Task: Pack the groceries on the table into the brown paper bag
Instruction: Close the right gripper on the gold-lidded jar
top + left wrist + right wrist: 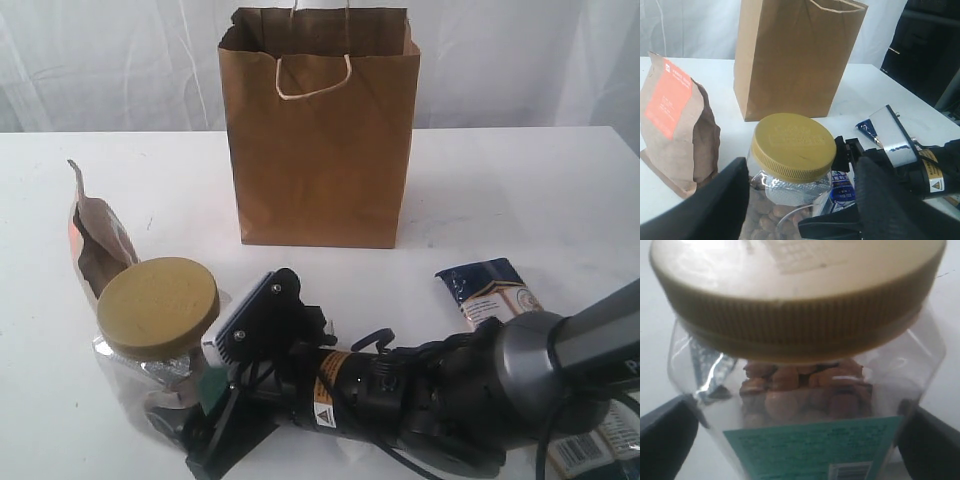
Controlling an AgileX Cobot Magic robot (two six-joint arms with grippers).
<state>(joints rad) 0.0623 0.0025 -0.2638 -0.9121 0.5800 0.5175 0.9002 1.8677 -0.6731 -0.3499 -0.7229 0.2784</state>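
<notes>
The right gripper's fingers (665,435) are spread as wide as they go, one dark pad on each side of the gold-lidded clear jar (158,305). They sit level with its nut-filled body, below the ribbed lid. The right gripper (800,445) has the jar squarely in its mouth, but whether the pads already touch the clear wall cannot be told; nothing shows a squeeze. The jar leans well over, with its long axis tilted and its lid up. The right arm reaches across low from the right, so the fingers meet it side-on. The left gripper (801,170) is partly open and holds nothing. Its two blurred fingers frame the same jar from the near side but stand further back, so the right arm is plainly the nearer one. Outward from there, the brown pouch (95,240) stands just beside the jar on its far left, close enough that a sideways swing could clip it. A blue-white carton (490,290) lies beside the right arm. The brown paper bag (318,150) stands upright behind, near the table's middle, mouth open upward. The jar would likely need closing on, then a lift above that rim.
</notes>
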